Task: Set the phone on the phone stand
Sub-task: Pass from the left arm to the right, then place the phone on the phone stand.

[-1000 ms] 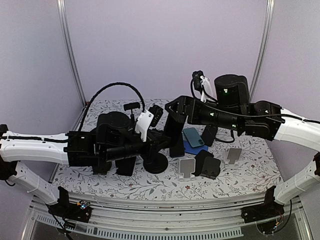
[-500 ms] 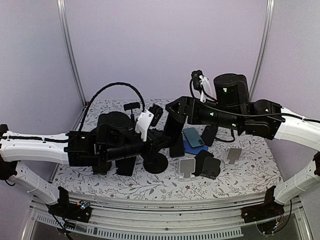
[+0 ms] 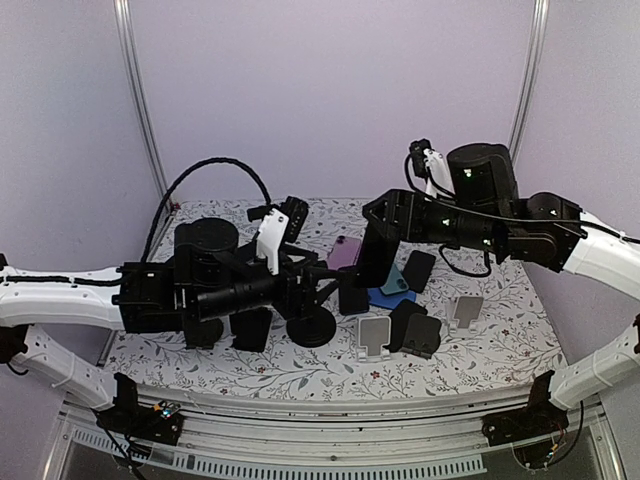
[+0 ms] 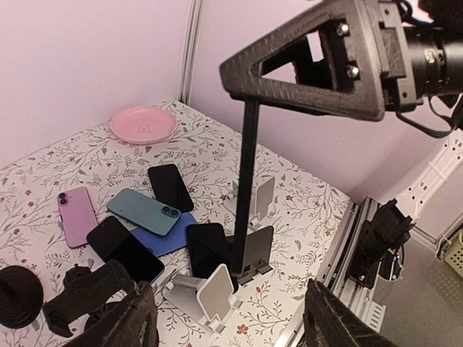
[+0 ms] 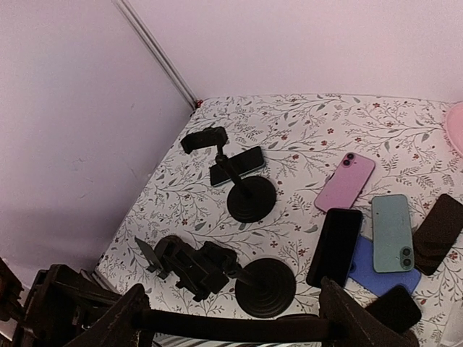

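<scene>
Hovering above the counter (image 5: 289, 116), left gripper (image 4: 230, 322) shows released jaws and right gripper (image 5: 233, 325) holds a black phone; teal phone (image 5: 391, 233) lies mid-counter, white stand (image 4: 210, 293) nearer the front edge.

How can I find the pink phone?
Look at the flowery table, then at the bunch of phones lying on it. The pink phone is at the edge of that bunch, back side up; its neighbours are black, teal and blue.
</scene>
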Tool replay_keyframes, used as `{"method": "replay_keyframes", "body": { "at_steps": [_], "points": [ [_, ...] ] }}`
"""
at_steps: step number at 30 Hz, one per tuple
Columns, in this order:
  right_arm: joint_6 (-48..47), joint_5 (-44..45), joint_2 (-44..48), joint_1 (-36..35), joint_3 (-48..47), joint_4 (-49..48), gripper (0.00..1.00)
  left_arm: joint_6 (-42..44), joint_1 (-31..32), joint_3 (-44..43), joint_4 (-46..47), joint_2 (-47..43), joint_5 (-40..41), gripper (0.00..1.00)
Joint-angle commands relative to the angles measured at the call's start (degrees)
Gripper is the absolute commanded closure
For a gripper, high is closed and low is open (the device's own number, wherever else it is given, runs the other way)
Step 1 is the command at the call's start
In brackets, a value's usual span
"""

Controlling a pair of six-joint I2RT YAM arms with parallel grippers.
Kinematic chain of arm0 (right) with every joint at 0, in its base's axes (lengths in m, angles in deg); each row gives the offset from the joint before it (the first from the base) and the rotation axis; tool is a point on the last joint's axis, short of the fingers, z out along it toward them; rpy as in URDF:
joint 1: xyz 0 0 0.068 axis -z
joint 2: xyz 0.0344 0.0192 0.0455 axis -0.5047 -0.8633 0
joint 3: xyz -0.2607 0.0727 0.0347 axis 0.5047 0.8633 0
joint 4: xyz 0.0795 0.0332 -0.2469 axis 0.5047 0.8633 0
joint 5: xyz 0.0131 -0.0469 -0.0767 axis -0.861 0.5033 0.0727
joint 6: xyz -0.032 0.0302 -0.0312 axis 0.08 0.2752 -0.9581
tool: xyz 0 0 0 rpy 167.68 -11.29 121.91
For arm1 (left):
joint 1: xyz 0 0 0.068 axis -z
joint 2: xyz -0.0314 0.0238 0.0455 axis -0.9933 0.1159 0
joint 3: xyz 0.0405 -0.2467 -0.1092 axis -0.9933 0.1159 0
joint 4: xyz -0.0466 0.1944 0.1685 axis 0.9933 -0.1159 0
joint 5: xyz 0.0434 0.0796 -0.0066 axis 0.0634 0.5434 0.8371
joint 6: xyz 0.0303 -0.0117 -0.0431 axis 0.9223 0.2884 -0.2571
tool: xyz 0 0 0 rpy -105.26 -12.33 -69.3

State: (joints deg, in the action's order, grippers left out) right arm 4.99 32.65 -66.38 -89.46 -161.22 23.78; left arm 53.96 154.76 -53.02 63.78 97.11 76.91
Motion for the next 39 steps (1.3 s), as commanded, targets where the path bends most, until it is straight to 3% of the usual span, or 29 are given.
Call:
{"method": "replay_keyframes", "body": {
  "at_steps": [1,8,13,23,33,39],
  "points": [
    [-0.87,6.15,6.19,2.59,2.46,3.80,0.66,-1.20,0.03,1.97,1.18,-4.34,1.33,0.30],
    [-0.62,9.99,12.73,9.30,10.69,9.02,0.66,-2.05,-0.52,4.38,0.11,-9.18,2.82,0.30],
    [-1.83,12.76,16.46,13.97,18.11,7.68,0.67,-3.11,-0.65,6.52,0.00,-11.99,3.08,0.30],
    [-8.33,13.75,18.19,21.50,29.33,-2.51,0.67,-3.50,-0.86,7.19,-0.99,-13.07,3.01,0.30],
    [-13.51,15.28,24.10,22.14,43.42,-19.54,0.71,-3.84,-1.39,7.81,-1.05,-13.06,2.65,0.31],
    [-16.74,16.93,25.10,22.12,46.97,-23.59,0.71,-4.11,-1.81,8.10,-1.05,-13.20,2.38,0.31]
  ]
}}
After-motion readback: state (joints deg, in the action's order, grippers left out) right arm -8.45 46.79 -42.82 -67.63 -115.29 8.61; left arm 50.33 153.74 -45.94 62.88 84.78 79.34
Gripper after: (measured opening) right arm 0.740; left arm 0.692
